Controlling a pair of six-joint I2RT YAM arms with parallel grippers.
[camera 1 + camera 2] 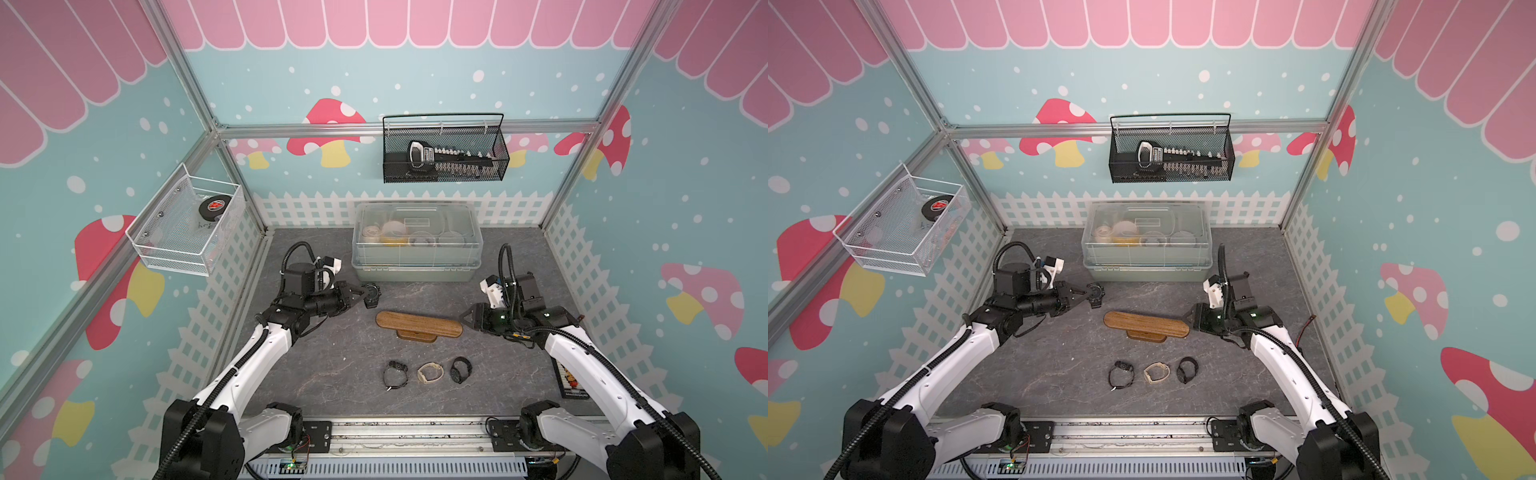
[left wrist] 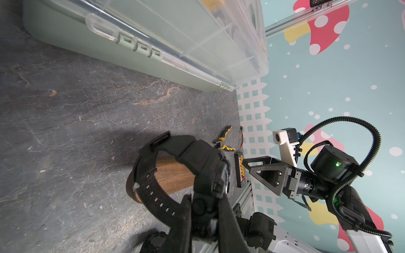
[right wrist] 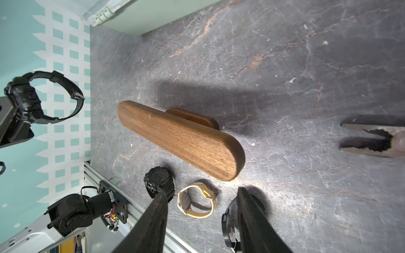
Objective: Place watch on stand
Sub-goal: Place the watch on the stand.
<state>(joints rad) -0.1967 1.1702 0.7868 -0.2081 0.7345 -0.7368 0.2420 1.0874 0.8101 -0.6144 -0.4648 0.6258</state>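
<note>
A chunky black watch (image 1: 371, 294) (image 1: 1095, 294) (image 2: 182, 166) hangs buckled in a loop above the table. My left gripper (image 1: 360, 293) (image 2: 205, 210) is shut on its case. It sits just beyond the left end of the stand (image 1: 419, 323) (image 1: 1146, 324) (image 3: 182, 138), a brown wooden bar on an oval base, which shows through the strap loop in the left wrist view. My right gripper (image 1: 462, 319) (image 3: 201, 190) is open and holds nothing, just off the stand's right end.
Three more watches lie in front of the stand: black (image 1: 395, 374), beige (image 1: 430, 372) and black (image 1: 461, 369). A clear lidded box (image 1: 415, 245) stands behind. Pliers (image 3: 372, 140) lie at the right. Mesh baskets (image 1: 444, 149) (image 1: 187, 220) hang on the walls.
</note>
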